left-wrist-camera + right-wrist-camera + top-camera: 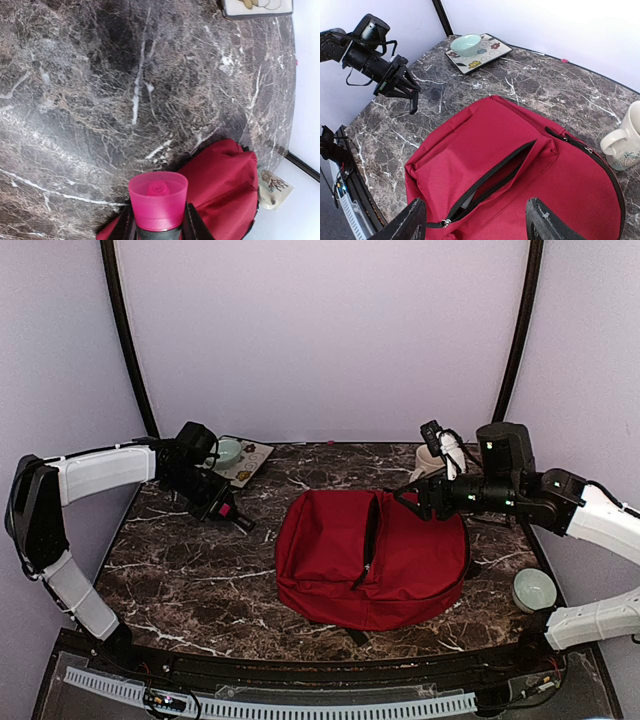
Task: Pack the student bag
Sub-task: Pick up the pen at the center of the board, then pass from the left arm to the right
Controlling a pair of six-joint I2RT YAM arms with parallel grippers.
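The student bag, a red backpack, lies flat in the middle of the marble table. Its front pocket zipper stands open, with grey lining showing inside. My left gripper hovers left of the bag, above the table. It is shut on a dark bottle with a translucent pink cap, and the bag lies just beyond the cap. My right gripper hangs open over the bag's right side with nothing between its fingers. It sits at the bag's upper right corner in the top view.
A patterned tray with a pale green bowl sits at the back left. A white mug stands behind the bag's right side. Another green bowl rests near the right edge. The white walls stand close behind the table.
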